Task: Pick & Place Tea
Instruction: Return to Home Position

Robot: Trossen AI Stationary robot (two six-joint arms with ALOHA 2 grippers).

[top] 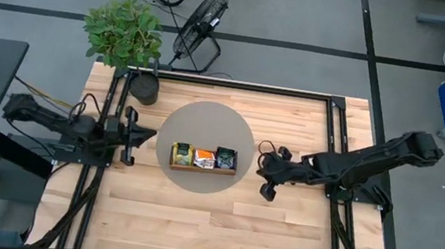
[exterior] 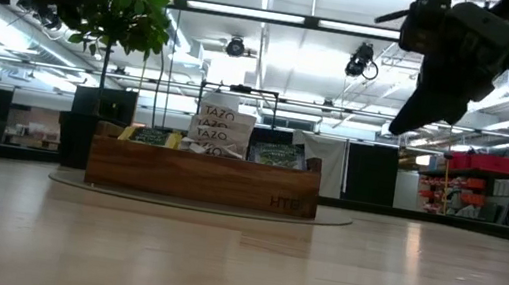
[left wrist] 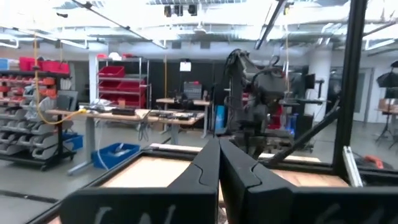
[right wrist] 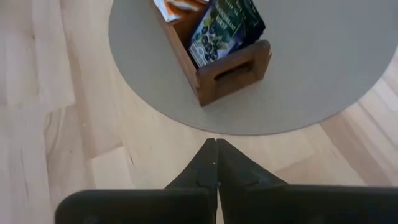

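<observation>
A long brown wooden tray (top: 201, 168) stands on a round grey mat (top: 207, 127) at the table's middle. In it stand tea sachets in three stacks: yellow-green (top: 182, 154), orange-and-white (top: 204, 158) and dark navy (top: 225, 158). The navy sachets (right wrist: 224, 28) and the tray's end (right wrist: 233, 71) show in the right wrist view. My left gripper (top: 151, 135) is shut and empty, left of the mat. My right gripper (top: 262, 167) is shut and empty, above the table right of the mat, pointing down toward the mat's edge (right wrist: 216, 142).
A potted plant (top: 126, 37) stands at the table's far left corner. A black fan (top: 200, 25) stands on the floor behind the table. Dark frame rails (top: 331, 131) run along both sides. Bare wood lies toward the near edge (top: 207, 236).
</observation>
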